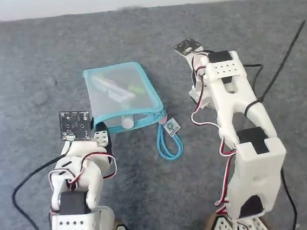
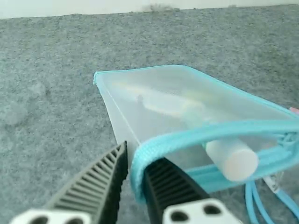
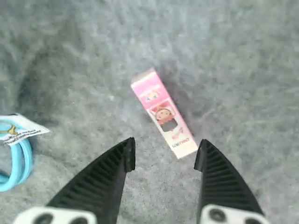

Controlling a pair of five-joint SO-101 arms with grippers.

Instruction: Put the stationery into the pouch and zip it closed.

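The translucent pouch with teal trim lies on the grey mat, with several stationery items showing through it. A white cylinder pokes out of its open zipper side. My left gripper is shut on the pouch's teal zipper edge at the near left corner, and it also shows from above. My right gripper stands open just above the mat. A small pink box with a cartoon print lies flat just beyond its fingertips.
The pouch's teal strap loop and its paper tag lie on the mat between the two arms. A black cable runs off to the right of the right arm. Grey mat stretches open to the left and back.
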